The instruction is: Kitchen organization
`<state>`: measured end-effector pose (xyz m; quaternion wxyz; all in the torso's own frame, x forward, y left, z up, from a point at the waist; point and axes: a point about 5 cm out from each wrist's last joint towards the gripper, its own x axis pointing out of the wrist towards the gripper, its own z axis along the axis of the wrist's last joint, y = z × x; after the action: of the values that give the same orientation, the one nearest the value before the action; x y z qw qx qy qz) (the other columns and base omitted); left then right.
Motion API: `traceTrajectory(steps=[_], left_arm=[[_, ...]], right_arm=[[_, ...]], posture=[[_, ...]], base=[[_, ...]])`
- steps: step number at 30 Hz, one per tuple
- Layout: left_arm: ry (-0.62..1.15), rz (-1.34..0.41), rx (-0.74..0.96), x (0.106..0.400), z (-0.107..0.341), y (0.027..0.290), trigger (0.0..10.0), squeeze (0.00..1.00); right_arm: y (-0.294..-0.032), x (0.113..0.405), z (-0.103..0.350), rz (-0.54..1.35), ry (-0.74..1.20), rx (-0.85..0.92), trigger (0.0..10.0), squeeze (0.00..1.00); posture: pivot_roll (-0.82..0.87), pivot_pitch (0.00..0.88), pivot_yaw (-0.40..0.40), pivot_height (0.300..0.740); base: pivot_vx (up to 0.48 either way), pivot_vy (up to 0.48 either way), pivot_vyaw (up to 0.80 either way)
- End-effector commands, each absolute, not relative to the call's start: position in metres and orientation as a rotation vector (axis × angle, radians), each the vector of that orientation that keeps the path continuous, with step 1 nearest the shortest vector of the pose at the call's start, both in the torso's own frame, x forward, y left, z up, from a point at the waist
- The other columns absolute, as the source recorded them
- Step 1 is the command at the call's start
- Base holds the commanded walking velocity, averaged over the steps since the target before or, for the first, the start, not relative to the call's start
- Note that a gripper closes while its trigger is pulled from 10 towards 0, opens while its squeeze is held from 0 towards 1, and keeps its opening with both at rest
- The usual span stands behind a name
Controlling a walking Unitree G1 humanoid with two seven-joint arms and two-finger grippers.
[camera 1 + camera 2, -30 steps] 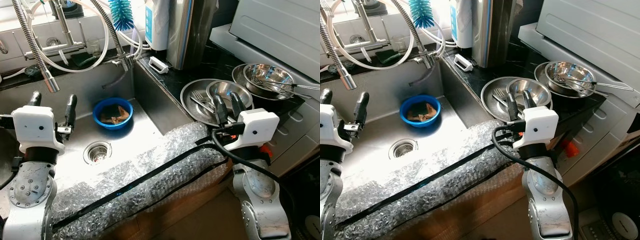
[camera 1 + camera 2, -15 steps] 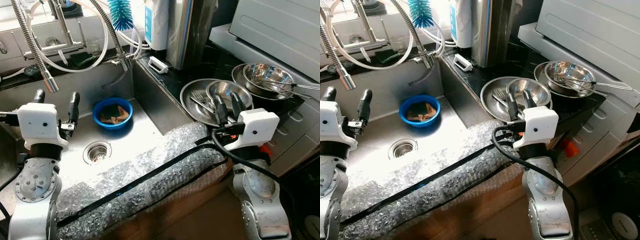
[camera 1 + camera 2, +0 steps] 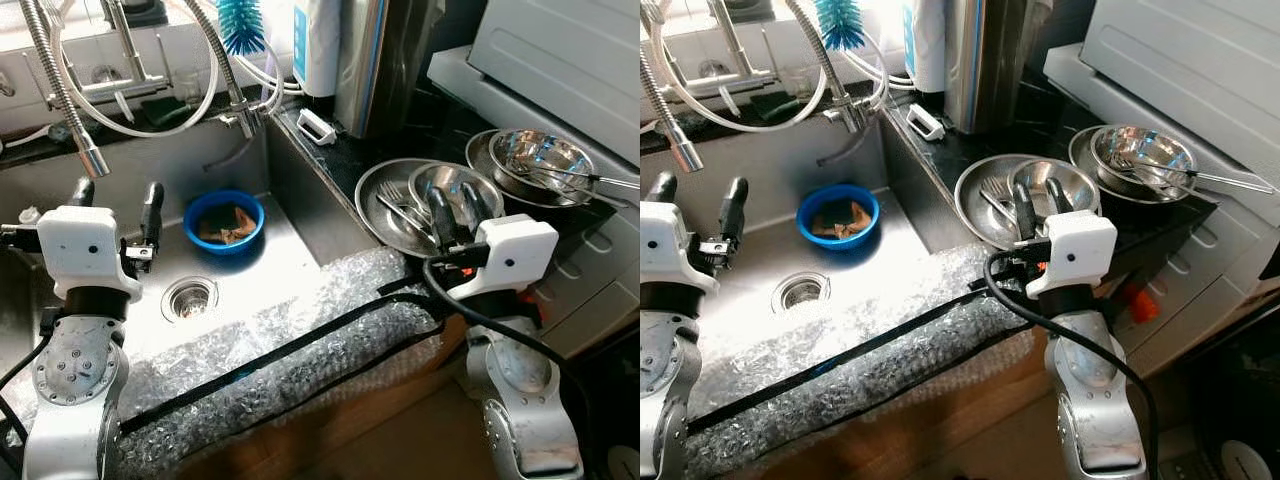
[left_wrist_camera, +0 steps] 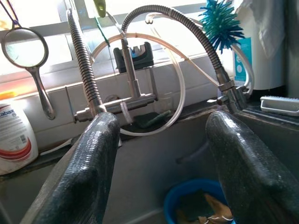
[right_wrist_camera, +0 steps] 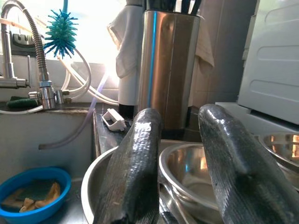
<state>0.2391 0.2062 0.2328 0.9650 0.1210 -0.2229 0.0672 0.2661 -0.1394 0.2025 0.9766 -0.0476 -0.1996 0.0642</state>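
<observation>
In the left eye view, your left claw stands upright at the left of the frame over the steel sink, fingers apart and holding nothing. The blue bowl of scraps sits on the sink floor just right of it, above the drain. Your right claw rises at centre right, fingers parted and empty, just in front of the nested steel bowls on the dark desk. A second stack of steel bowls lies at the upper right.

In the left wrist view, your two fingers frame the faucet and the blue bowl's rim at bottom centre.

In the right wrist view, your fingers stand apart before the tall steel canister.
</observation>
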Motion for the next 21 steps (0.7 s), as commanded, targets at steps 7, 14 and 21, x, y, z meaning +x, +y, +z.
traceTrajectory(steps=[7, 14, 21], left_arm=[[-0.456, 0.134, 0.233, 0.2402, 0.231, 0.2063, 10.0, 0.0], [-0.458, 0.13, 0.221, 0.2415, 0.2313, 0.2042, 10.0, 0.0], [-0.458, 0.132, 0.205, 0.242, 0.2308, 0.2041, 10.0, 0.0]], right_arm=[[-0.1406, 0.2661, 0.2018, 0.125, -0.397, -0.103, 10.0, 0.0], [-0.14, 0.2663, 0.2015, 0.128, -0.395, -0.103, 10.0, 0.0], [-0.1401, 0.2665, 0.2014, 0.128, -0.395, -0.104, 10.0, 0.0]], posture=[[0.02, 0.106, -0.009, 0.74], [0.02, 0.106, -0.009, 0.74], [0.02, 0.106, -0.008, 0.74]], base=[[0.0, 0.0, 0.0], [0.0, 0.0, 0.0], [0.0, 0.0, 0.0]])
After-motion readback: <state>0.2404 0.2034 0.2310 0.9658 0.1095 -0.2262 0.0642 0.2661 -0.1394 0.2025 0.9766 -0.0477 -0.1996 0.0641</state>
